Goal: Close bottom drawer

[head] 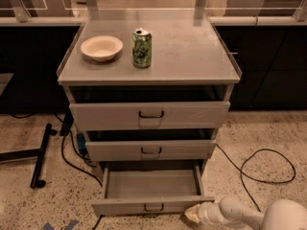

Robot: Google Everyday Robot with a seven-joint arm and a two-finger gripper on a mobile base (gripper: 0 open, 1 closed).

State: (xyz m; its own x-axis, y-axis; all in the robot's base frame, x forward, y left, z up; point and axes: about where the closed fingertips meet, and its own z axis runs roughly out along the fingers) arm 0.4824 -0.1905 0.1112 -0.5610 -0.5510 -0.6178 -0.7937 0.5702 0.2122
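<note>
The bottom drawer (151,207) is pulled out. The hand (194,213) is low, right by its front R corner; hand state: can't tell.

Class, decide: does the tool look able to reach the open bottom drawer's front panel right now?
Probably yes: the tool sits low by the right front corner of the bottom drawer, nothing between them.

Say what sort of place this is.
Likely a lab or workshop: grey metal drawer cabinet, loose black cables on speckled floor. The gripper sits at the open bottom drawer's front right corner.
</note>
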